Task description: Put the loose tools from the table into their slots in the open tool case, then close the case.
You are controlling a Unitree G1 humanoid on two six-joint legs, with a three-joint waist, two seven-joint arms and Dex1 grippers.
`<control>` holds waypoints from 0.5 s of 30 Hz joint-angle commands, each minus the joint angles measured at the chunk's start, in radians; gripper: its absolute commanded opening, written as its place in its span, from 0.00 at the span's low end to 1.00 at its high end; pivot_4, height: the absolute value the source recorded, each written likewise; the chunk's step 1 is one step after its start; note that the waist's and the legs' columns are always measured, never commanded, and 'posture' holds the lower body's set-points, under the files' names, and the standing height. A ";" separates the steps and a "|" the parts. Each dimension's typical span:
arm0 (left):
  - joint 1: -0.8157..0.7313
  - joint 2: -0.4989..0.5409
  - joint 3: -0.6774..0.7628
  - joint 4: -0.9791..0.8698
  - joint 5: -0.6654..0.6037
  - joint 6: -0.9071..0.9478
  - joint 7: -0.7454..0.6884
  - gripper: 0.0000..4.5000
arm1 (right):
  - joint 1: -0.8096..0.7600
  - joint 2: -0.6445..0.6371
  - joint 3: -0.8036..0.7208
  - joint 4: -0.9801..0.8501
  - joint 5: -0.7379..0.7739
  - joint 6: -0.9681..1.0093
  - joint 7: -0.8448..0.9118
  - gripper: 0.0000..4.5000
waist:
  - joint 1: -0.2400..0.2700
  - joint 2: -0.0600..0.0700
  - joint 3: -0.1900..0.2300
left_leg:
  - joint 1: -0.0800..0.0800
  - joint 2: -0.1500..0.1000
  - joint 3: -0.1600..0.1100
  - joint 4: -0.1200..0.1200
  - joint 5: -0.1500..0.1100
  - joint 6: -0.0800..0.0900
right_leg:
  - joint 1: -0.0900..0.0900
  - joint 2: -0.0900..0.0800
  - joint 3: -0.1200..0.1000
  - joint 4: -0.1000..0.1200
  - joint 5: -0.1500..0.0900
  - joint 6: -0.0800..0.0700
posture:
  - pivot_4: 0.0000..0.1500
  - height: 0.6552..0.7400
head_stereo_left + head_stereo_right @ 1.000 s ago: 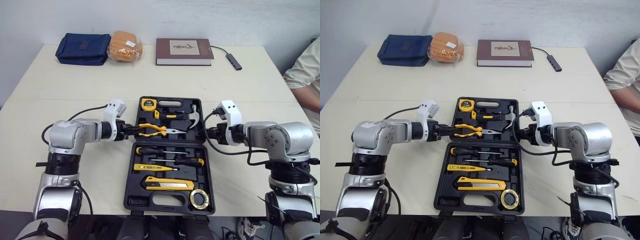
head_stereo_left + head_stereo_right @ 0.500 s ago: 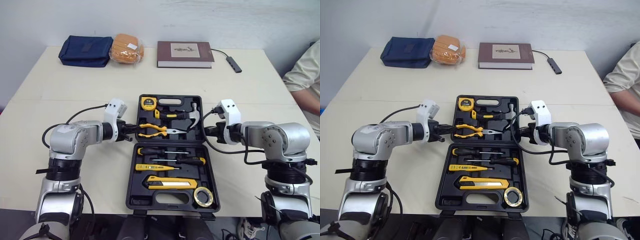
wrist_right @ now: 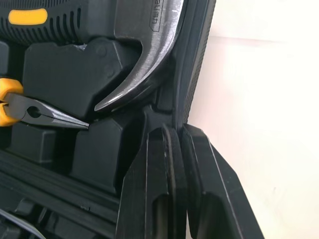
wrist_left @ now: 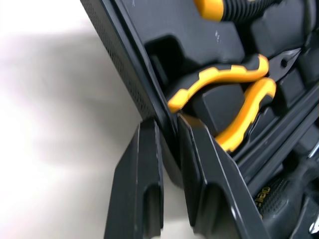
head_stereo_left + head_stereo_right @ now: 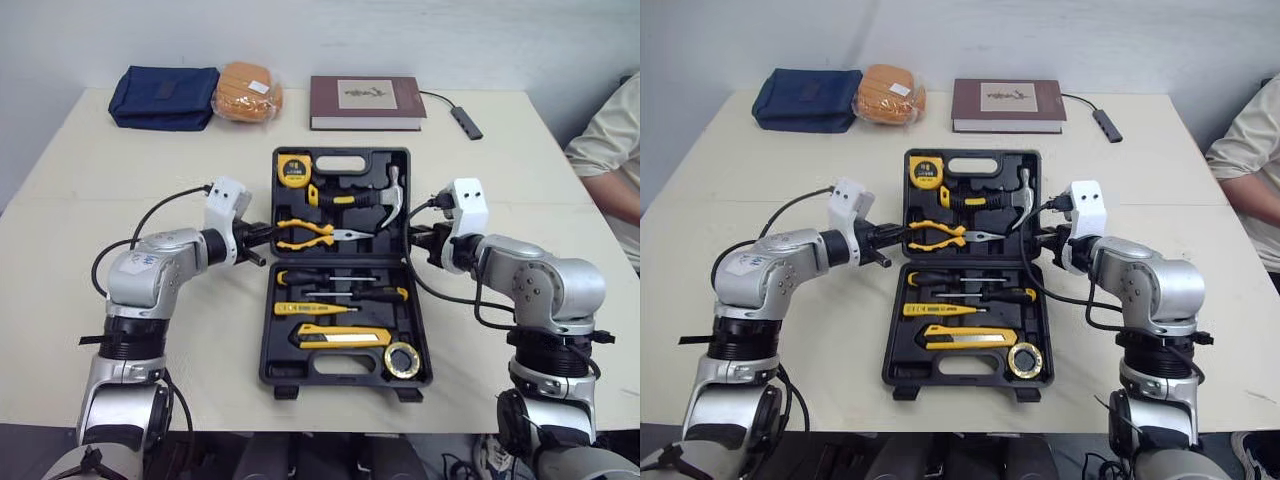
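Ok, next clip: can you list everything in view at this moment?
table: 1, cream, under everything
tool case: 1, black, open, mid-table
tape measure: 1, yellow, case's far half
hammer: 1, steel and black-yellow, far half
pliers: 1, yellow-handled, far half
screwdrivers: 3, black and yellow, near half
utility knife: 1, yellow, near half
tape roll: 1, yellow-black, near-right corner
pouch: 1, navy, table's far left
bagged item: 1, orange, beside pouch
book: 1, brown, far edge
cabled adapter: 1, dark, right of book
person's sleeve: 1, beige, right edge
left gripper: black, clamped on case's left rim
right gripper: black, clamped on case's right rim
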State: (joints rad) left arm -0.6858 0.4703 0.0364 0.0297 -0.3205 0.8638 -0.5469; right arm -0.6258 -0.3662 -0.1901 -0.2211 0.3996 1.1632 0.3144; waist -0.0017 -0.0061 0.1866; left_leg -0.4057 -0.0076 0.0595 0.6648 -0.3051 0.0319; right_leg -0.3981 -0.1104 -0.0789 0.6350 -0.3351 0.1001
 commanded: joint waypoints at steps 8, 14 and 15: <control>0.146 0.024 -0.089 -0.077 0.164 -0.608 -0.092 0.01 | 0.273 -0.127 0.203 -0.116 -0.237 -0.731 0.158 0.00 | -0.001 0.000 0.000 | 0.001 0.000 0.005 -0.001 0.000 0.001 | 0.000 0.000 -0.002 -0.001 0.000 0.000 | 1.00 1.00; 0.321 0.040 -0.058 -0.161 0.254 -0.808 -0.030 0.01 | 0.432 -0.214 0.242 -0.026 -0.384 -1.237 0.215 0.00 | 0.000 0.000 0.000 | 0.007 0.001 0.005 0.000 0.000 0.001 | 0.005 -0.001 0.001 0.001 0.000 0.000 | 1.00 1.00; 0.350 0.046 -0.049 -0.175 0.277 -0.843 -0.013 0.01 | 0.455 -0.228 0.243 -0.016 -0.405 -1.314 0.218 0.00 | -0.001 0.000 0.000 | 0.009 0.001 0.005 0.000 0.000 0.001 | 0.006 -0.001 0.002 0.000 0.000 0.000 | 1.00 1.00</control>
State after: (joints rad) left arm -0.3434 0.5035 -0.0032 -0.0865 -0.0783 0.0801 -0.5611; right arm -0.1711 -0.5697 0.0231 -0.1932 0.0387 -0.0147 0.4769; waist -0.0022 -0.0063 0.1867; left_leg -0.3952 -0.0065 0.0652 0.6637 -0.3052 0.0325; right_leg -0.3912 -0.1116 -0.0759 0.6355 -0.3350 0.1003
